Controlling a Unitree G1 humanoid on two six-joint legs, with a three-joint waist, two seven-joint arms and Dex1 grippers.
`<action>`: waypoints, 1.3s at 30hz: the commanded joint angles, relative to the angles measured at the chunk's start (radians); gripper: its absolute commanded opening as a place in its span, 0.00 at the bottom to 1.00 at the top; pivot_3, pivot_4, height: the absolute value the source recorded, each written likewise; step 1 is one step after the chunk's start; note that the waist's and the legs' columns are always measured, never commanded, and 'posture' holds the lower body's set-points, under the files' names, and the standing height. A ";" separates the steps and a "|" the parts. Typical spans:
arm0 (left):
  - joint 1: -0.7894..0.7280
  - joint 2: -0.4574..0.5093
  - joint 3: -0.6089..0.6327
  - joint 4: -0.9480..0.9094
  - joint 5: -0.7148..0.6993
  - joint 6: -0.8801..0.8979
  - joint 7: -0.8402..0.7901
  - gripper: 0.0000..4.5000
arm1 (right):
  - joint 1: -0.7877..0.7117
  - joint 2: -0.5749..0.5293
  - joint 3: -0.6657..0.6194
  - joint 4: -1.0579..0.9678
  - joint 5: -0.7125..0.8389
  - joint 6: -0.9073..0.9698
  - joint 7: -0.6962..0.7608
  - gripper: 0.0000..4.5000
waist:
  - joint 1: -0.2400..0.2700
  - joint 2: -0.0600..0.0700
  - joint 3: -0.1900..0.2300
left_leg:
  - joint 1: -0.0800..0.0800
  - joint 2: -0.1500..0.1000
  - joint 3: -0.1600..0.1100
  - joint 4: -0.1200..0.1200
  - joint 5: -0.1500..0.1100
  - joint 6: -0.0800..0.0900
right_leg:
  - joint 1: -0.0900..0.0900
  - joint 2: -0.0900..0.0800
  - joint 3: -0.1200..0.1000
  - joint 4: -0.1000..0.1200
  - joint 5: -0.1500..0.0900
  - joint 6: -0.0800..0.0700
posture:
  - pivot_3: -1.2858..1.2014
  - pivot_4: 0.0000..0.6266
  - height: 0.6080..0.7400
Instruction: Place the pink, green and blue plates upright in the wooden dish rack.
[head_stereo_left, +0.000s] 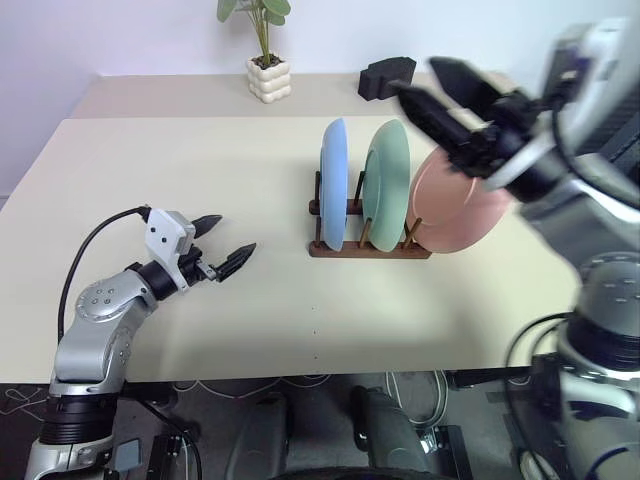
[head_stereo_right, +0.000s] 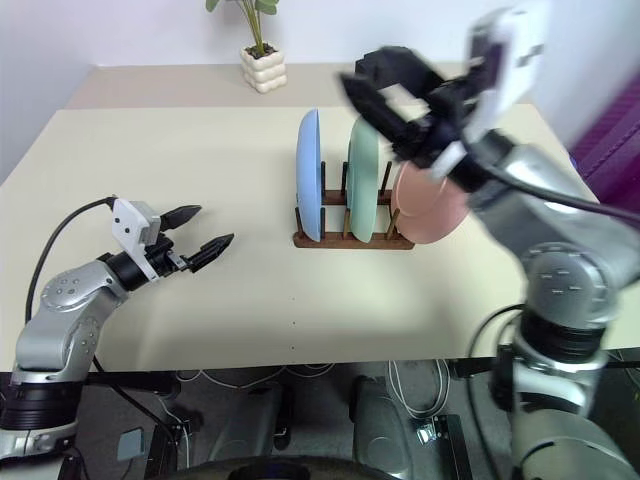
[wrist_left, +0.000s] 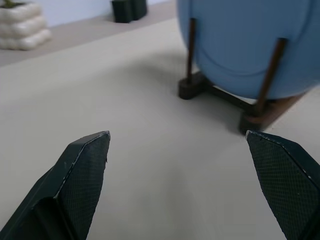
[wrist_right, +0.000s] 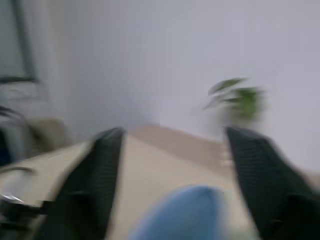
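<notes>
1. We see the surface (head_stereo_left: 200, 160) under both grippers.
2. Wooden dish rack (head_stereo_left: 368, 247) with blue plate (head_stereo_left: 334, 180), green plate (head_stereo_left: 386, 183) and pink plate (head_stereo_left: 460, 205) stands upright, below the right gripper (head_stereo_left: 425, 88), whose jaws are apart and empty.
3. Left gripper (head_stereo_left: 222, 244) has jaws wide and empty, with the rack ahead of it.

table: beige top (head_stereo_left: 200, 170), matte, one seam line across the far end
rack: dark wooden dish rack (head_stereo_left: 368, 246) right of centre, standing on the top
plant: small plant in white bumpy pot (head_stereo_left: 268, 76), far edge
block: black block (head_stereo_left: 385, 76), far edge, right of pot
</notes>
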 joint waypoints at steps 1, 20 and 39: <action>-0.002 0.026 -0.017 -0.057 -0.045 0.025 -0.059 1.00 | 0.096 -0.136 -0.124 0.023 -0.039 0.004 0.084 0.25 | 0.000 0.000 0.000 | 0.000 0.000 0.000 0.000 0.000 0.000 | 0.000 0.000 0.000 0.000 0.000 0.000 | 0.52 0.24 1.00; -0.004 0.039 -0.174 -0.142 -0.045 0.069 -0.148 1.00 | 0.476 -0.291 -0.125 0.057 -0.356 -0.016 0.158 0.01 | -0.003 0.001 0.000 | 0.001 0.005 0.004 0.001 0.000 0.000 | 0.000 0.001 0.002 0.000 0.000 -0.001 | 0.52 0.24 1.00; 0.000 0.021 -0.160 -0.098 -0.022 0.020 -0.107 1.00 | 0.464 -0.214 -0.103 0.062 -0.340 -0.024 0.227 0.01 | 0.003 0.001 0.000 | 0.000 0.005 0.003 0.002 0.000 0.000 | 0.000 0.002 0.002 0.000 0.000 0.000 | 0.52 0.24 1.00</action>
